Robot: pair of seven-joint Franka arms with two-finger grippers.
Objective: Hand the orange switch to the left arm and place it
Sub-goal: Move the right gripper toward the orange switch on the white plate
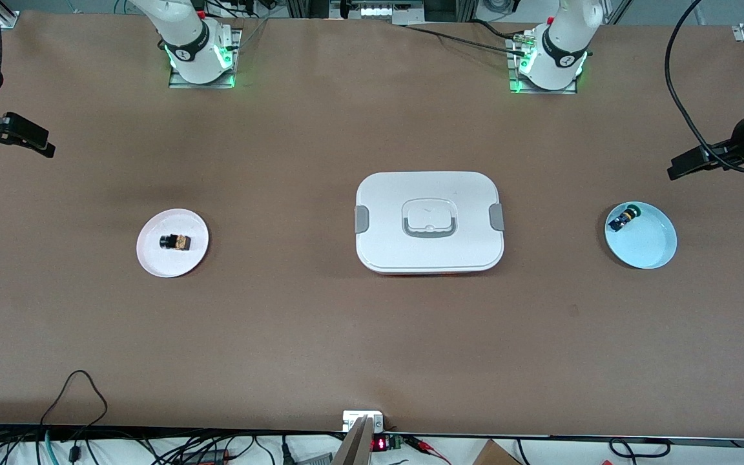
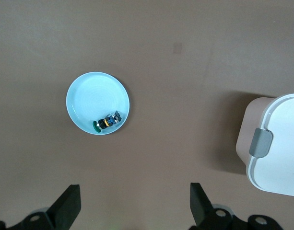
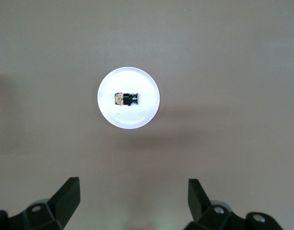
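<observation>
Start pose: right gripper (image 3: 130,201), fingers spread, hangs high over the switch (image 3: 125,99) on its plate (image 3: 149,108); left gripper (image 2: 132,206), equally spread, waits clear of the box (image 1: 429,221).

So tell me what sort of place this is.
Most likely a robotics lab bench: two arm bases bolted to a paper-covered table, loose cables along its edge, and a staged box between two plates.

The front view looks steeply down from high across the table (image 1: 372,349), facing both arm bases at 11 and 1 o'clock. Each wrist view looks straight down from well above. The left one shares the blue plate (image 2: 98,102) and box (image 2: 276,143); the right one shares the pink plate (image 3: 129,97).
</observation>
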